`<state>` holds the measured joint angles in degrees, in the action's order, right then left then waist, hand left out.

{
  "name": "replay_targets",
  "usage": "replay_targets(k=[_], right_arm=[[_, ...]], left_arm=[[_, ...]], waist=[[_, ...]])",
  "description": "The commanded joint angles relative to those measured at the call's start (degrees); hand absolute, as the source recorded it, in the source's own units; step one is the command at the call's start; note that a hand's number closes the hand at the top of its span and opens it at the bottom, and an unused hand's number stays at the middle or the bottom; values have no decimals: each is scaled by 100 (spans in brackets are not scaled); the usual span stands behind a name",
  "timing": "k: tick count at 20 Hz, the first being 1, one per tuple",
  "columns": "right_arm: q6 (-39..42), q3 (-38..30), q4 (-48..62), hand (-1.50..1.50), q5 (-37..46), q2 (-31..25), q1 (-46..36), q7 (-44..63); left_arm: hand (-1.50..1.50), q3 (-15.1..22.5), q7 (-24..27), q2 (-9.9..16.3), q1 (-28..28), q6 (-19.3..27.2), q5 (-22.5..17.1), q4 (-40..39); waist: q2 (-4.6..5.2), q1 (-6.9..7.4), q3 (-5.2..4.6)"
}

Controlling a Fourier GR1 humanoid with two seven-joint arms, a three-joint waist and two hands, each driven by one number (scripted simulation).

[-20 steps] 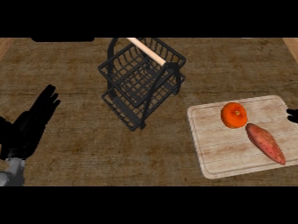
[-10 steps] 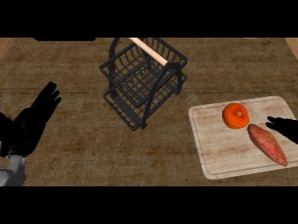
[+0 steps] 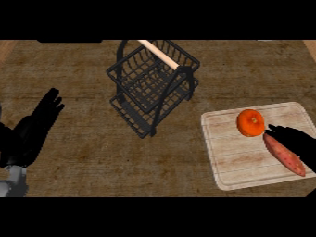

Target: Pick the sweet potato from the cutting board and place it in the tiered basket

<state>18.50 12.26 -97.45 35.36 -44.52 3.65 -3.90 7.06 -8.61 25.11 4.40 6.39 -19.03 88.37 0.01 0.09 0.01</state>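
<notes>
brown counter: right hand (image 3: 309,149) spread over sweet potato (image 3: 283,154) on cutting board (image 3: 232,157)

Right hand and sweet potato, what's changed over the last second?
The right hand moved in from the view's right edge over the cutting board to the sweet potato, not yet holding it. The potato, orange fruit, tiered basket and left hand stayed put.

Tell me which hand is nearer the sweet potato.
Right. The right hand is over the cutting board, right beside the sweet potato. The left hand rests open at the view's left edge, left of the basket.
</notes>
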Motion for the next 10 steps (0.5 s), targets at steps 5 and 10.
replay_targets(k=[5,10], right_arm=[[-485,-341,1015,-150,759,525,-369,-660],[-476,-357,1576,-150,1229,869,-832,-809]], left_arm=[[0,-219,338,-281,-179,-294,384,-270],[0,-202,-106,-466,-409,-215,548,444]], waist=[[-1,-3,-1],[-2,26,0]])
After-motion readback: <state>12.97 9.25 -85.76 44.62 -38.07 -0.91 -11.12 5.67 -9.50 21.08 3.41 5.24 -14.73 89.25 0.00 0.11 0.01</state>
